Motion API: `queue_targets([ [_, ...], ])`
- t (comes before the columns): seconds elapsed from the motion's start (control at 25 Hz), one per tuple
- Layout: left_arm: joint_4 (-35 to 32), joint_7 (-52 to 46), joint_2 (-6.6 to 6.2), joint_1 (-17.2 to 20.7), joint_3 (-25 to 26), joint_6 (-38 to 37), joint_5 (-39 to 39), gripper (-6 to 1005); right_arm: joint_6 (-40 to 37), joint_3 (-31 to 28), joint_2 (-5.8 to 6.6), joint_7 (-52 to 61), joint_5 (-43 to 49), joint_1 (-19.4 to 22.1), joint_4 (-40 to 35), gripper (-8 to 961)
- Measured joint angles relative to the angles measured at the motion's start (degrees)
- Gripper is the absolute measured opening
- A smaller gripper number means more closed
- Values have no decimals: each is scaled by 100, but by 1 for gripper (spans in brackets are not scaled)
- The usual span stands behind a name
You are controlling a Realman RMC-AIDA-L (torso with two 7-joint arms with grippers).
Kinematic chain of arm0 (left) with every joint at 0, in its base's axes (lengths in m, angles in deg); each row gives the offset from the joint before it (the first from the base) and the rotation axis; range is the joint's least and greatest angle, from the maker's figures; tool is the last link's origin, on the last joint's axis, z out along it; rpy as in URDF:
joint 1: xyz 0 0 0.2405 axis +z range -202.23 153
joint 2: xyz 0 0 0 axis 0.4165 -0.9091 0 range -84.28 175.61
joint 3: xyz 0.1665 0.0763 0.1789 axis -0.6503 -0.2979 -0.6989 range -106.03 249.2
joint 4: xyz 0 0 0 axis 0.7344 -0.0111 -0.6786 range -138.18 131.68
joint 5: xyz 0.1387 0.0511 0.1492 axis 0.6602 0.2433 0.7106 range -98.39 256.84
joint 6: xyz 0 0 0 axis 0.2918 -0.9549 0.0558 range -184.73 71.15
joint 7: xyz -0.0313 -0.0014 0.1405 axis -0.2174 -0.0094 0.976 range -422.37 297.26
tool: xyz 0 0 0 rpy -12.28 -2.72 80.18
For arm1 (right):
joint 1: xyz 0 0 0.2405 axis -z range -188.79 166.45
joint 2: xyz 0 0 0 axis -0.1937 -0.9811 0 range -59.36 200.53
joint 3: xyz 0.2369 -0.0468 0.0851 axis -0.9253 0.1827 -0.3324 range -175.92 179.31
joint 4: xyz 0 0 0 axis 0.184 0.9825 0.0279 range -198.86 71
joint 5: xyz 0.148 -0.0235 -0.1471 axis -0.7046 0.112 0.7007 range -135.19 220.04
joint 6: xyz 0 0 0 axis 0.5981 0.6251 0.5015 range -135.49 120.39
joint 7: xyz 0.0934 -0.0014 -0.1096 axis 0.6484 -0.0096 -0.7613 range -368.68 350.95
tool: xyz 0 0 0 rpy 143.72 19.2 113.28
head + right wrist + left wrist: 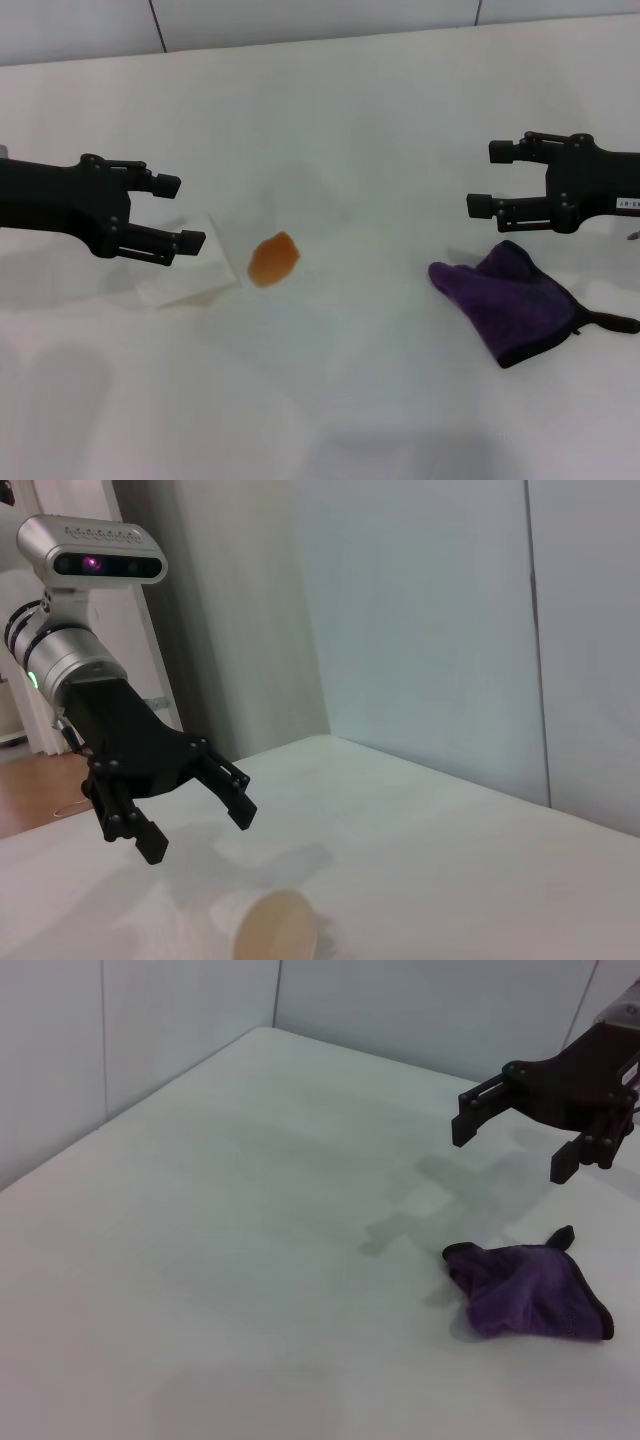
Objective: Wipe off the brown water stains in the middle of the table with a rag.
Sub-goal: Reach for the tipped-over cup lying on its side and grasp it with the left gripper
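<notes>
Nearest of all, on the right side of the table [330,420], the rag [515,305] lies crumpled and flat on the white top, its thin black loop trailing off to the right, with nothing holding it. Just beyond it the right gripper [478,180] hangs above the surface, fingers spread wide and empty. To the left, about mid-table, sits the brown water stains [273,258] blotch, untouched, and just left of that a white paper napkin [186,262] lies flat. The left gripper [190,213] hovers over the napkin, also wide open and holding nothing. The risks I see: a pinch on that limp cloth may catch only a fold, and a wide wipe could push the napkin along or smear the puddle outward
</notes>
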Motion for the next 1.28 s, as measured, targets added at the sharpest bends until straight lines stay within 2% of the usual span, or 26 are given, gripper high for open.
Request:
queue_targets([
  [0.8,0,-76,-28,-21,0,56,11,879,91,0,0,-5,0,-14,50,864],
  [1.08,0,-212,-130,-106,0,56,221,880,105,0,0,-7,0,-26,61,864],
  [1.28,0,-280,-193,-304,0,69,586,880,105,0,0,-3,-7,-26,62,863],
])
